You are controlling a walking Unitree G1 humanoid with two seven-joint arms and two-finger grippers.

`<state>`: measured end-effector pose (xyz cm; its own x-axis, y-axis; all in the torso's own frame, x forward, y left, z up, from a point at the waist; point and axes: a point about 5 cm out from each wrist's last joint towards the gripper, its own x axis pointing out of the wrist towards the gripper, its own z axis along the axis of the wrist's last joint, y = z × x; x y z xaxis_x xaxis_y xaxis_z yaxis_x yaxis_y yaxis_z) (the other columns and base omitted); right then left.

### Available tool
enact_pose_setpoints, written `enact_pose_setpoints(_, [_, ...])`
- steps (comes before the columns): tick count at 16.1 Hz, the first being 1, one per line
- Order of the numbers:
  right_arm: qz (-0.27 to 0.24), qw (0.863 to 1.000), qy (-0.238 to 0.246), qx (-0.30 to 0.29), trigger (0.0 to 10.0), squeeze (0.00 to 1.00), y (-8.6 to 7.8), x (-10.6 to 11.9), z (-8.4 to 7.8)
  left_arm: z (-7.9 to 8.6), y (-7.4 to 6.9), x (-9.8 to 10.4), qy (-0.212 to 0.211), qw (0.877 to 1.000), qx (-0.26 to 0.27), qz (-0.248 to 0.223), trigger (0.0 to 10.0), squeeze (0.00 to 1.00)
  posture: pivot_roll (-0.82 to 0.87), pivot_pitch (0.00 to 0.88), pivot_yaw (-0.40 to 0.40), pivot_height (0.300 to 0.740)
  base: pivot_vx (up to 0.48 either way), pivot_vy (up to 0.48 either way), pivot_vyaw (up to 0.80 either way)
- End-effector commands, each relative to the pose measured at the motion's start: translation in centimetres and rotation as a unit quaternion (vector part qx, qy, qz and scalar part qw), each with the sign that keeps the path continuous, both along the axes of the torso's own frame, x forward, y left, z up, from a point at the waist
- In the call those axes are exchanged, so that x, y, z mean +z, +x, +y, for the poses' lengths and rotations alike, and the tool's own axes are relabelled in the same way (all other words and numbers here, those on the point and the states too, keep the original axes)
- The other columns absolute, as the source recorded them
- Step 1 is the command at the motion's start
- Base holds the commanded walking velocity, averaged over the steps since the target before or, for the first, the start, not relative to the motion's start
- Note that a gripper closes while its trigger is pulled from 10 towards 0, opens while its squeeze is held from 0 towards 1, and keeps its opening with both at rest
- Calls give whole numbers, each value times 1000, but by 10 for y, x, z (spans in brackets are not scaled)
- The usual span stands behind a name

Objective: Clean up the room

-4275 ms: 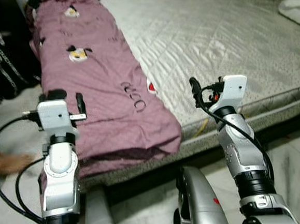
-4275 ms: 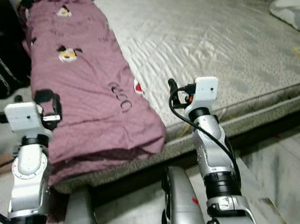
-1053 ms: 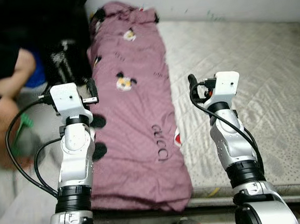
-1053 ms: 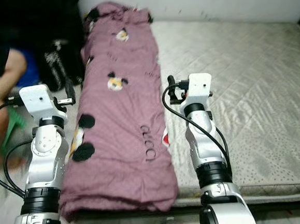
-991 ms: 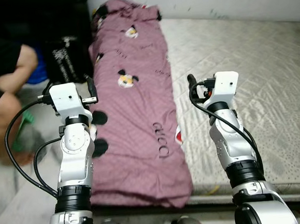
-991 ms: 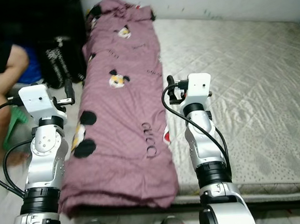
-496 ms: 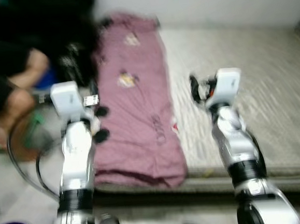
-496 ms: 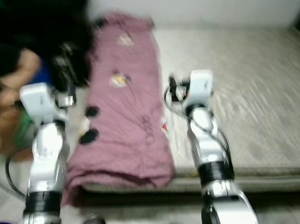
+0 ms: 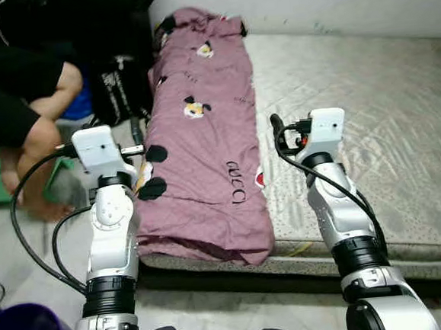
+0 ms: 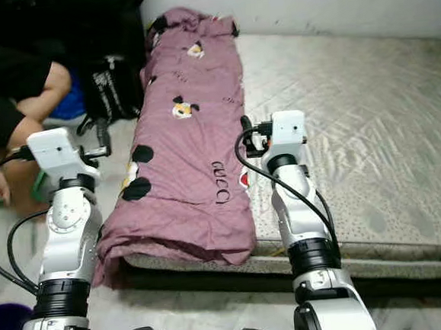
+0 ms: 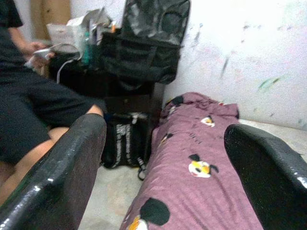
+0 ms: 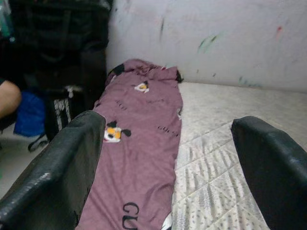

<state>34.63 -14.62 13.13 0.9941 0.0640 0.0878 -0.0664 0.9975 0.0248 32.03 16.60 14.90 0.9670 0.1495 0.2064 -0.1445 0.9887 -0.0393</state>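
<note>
Blanket [image 9: 203,143], purple with cartoon prints, lies folded into a long strip along the left edge of the bare mattress [image 9: 369,115], beside a black bag [image 9: 119,85] and a seated person [image 9: 16,89] on a green stool. Left gripper [image 11: 158,158] and right gripper [image 12: 168,153] are both raised over the near end, fingers spread apart and holding nothing. Judged from this, the tidying seems partly done, with the blanket folded but not yet lifted or put away.

Low bare mattress [image 9: 370,122], grey quilted ticking, lies against a white wall [image 12: 230,38] marked with green and red smudges. Pale tiled floor [image 10: 194,320] in front. Black bags [image 11: 144,52] stacked in the corner. Even indoor light.
</note>
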Motion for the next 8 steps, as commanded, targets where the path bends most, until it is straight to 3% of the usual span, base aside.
enact_pose_setpoints(1, [-8,1000,-5,11,10000,0,0,4,4,1,-1,1,2,1000,2,0,10000,0,20,0,-51,740,0,0,800])
enact_pose_setpoints(8, [-10,1000,-7,18,10000,0,1,6,6,-1,0,2,7,1000,-9,-4,10000,0,18,0,-56,740,0,0,800])
